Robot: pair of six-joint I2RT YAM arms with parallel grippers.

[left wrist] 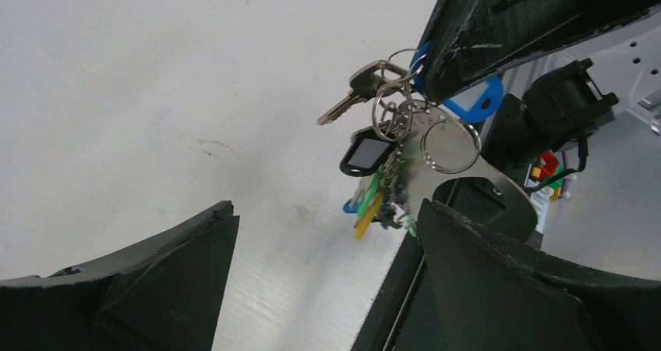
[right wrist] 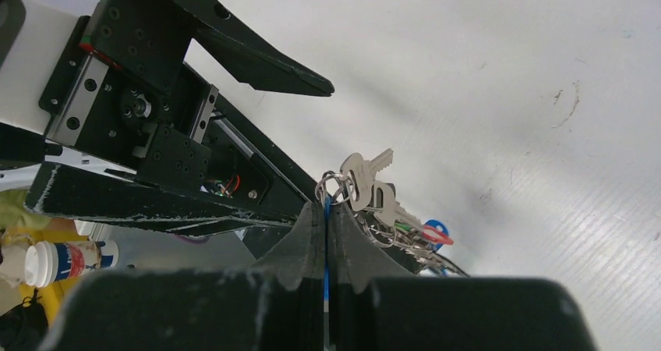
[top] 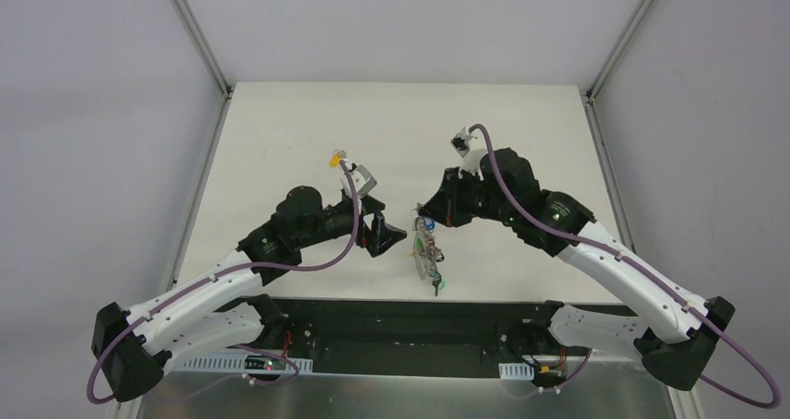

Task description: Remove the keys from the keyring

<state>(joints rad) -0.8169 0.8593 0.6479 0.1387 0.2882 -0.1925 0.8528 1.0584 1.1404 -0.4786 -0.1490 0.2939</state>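
The keyring (left wrist: 450, 173) is a grey metal carabiner hanging in the air with the keys (left wrist: 372, 86) bunched on it. The bunch has silver keys, small split rings, a black fob (left wrist: 365, 153) and green, yellow and blue tags. My right gripper (right wrist: 326, 210) is shut on a blue-tagged key (left wrist: 477, 101), and the bunch (top: 429, 251) hangs below it (top: 427, 220) above the near part of the table. Silver keys (right wrist: 368, 181) stick out past its fingertips. My left gripper (left wrist: 326, 210) is open and empty. It sits just left of the bunch (top: 395, 235), with the keys beyond its fingertips.
The white table (top: 279, 130) stretches away behind both arms. A black strip along its near edge (top: 410, 312) lies nearer me than the hanging keys. A paper cup (right wrist: 48, 262) stands off the table in the right wrist view.
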